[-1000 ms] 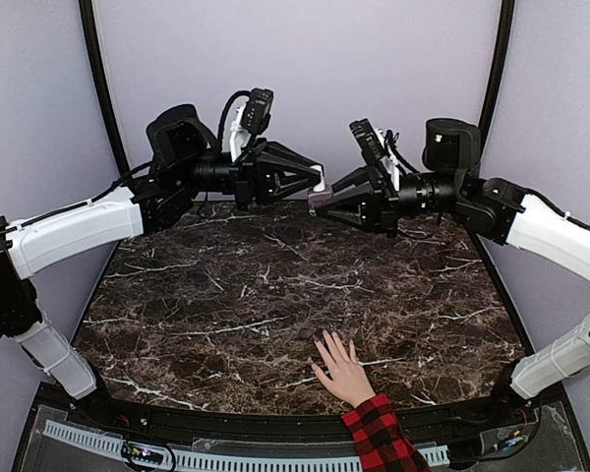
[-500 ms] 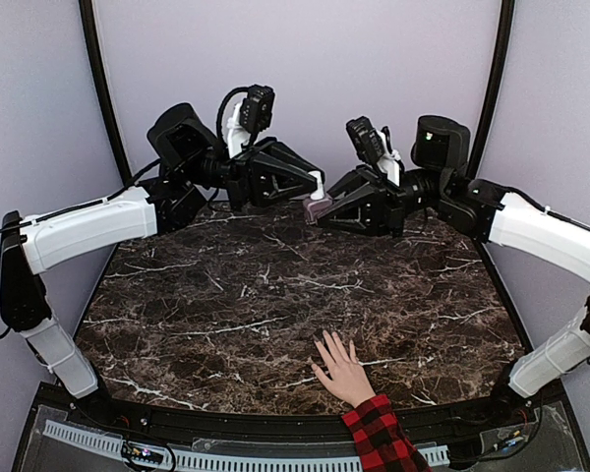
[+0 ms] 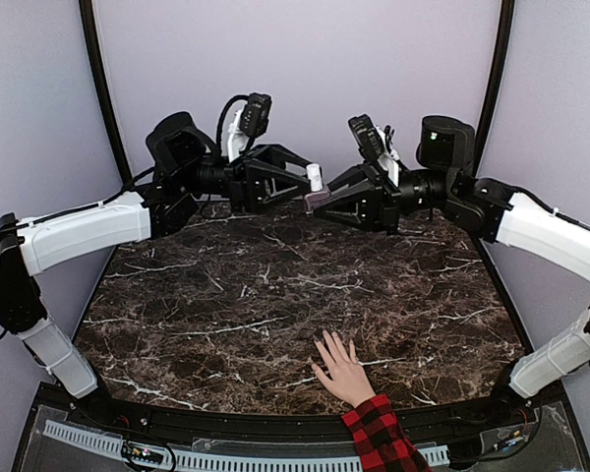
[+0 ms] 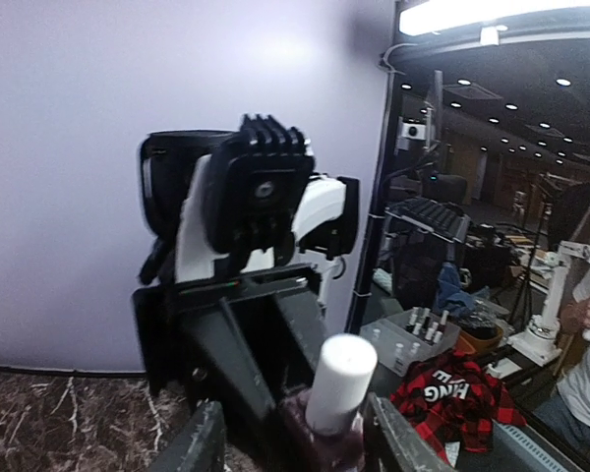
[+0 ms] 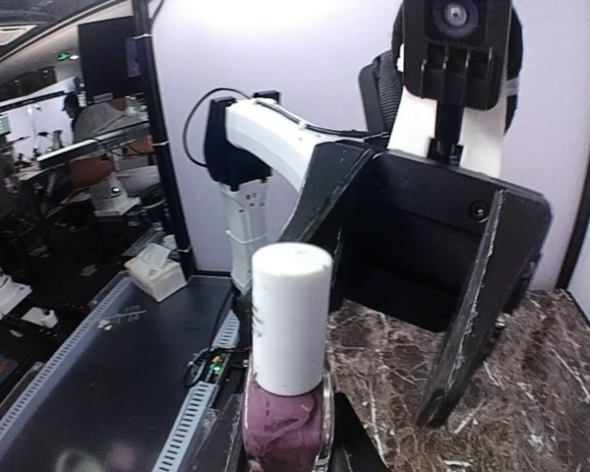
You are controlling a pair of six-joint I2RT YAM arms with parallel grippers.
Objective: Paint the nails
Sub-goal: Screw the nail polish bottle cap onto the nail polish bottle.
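A light-skinned hand (image 3: 342,372) in a red-and-black plaid sleeve (image 3: 379,438) lies flat near the table's front edge. Its nails (image 3: 323,338) are too small to make out. High at the back, my right gripper (image 3: 317,203) is shut on the purple glass body of a polish bottle (image 5: 287,418), which stands upright with its white cap (image 5: 290,315) on. My left gripper (image 3: 312,180) faces it, jaws open around the cap (image 4: 339,382), with a gap on each side. One left finger (image 4: 199,444) stands well off the cap.
The dark marble table (image 3: 275,285) lies far below both grippers. Black frame posts (image 3: 100,88) rise at the back corners before a pale purple wall. The two arms meet nose to nose above the table's back edge.
My left gripper, shut on the white cap before, has opened and now stands apart from it. Both arms shifted slightly; the bottle stays in the right gripper. The hand has not moved.
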